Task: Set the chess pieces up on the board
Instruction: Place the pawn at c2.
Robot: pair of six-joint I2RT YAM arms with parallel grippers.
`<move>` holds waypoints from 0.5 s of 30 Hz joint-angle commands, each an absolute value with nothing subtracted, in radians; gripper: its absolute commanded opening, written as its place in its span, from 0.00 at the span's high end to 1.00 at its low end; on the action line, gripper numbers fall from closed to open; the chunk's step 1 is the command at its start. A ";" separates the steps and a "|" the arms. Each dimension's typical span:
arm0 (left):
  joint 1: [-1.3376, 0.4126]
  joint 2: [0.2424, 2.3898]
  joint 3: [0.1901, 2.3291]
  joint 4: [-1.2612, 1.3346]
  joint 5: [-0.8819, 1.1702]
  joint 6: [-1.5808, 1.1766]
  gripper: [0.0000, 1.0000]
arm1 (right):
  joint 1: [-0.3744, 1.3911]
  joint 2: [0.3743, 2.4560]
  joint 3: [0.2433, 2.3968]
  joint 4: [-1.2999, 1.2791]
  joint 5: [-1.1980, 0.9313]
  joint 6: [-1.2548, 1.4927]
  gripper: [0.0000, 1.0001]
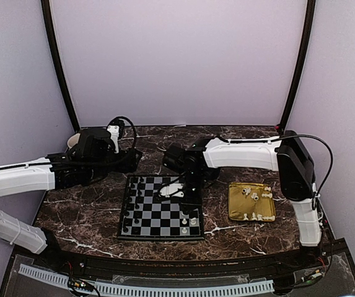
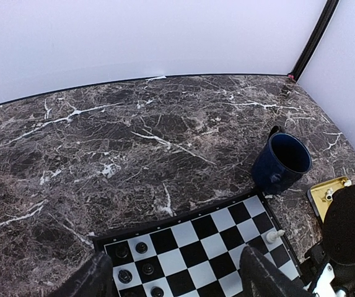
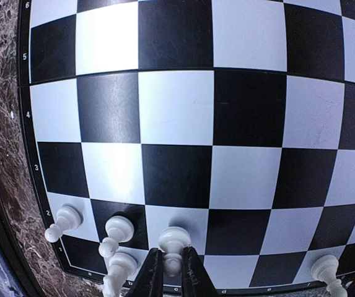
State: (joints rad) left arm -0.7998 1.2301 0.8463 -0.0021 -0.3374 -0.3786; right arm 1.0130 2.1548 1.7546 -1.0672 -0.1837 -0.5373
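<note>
Placing step: your right gripper pinches a white chess piece beside standing pieces on the board. Lower it, then release. Left gripper spread, idle.

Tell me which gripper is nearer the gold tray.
Right. The right gripper hangs over the board, pinching a white piece, with the gold tray just beside that board. The left gripper sits at the board's far left corner, farther off.
</note>
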 commanded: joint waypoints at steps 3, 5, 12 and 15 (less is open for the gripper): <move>-0.799 1.198 0.830 -0.005 -0.338 -0.394 0.27 | 1.024 2.180 1.775 -1.073 -0.190 -0.532 0.87; -0.799 1.197 0.828 -0.009 -0.333 -0.396 0.27 | 1.024 2.181 1.771 -1.071 -0.190 -0.532 0.87; -0.799 1.191 0.824 -0.016 -0.322 -0.404 0.27 | 1.024 2.175 1.766 -1.066 -0.176 -0.526 0.82; -0.798 1.189 0.835 -0.018 -0.312 -0.407 0.25 | 1.025 2.157 1.772 -1.074 -0.177 -0.524 0.79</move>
State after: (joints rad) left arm -0.7998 1.2263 0.8364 -0.0040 -0.3275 -0.3943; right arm 1.0138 2.1685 1.7550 -1.0664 -0.1818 -0.5354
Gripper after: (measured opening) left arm 0.731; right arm 0.189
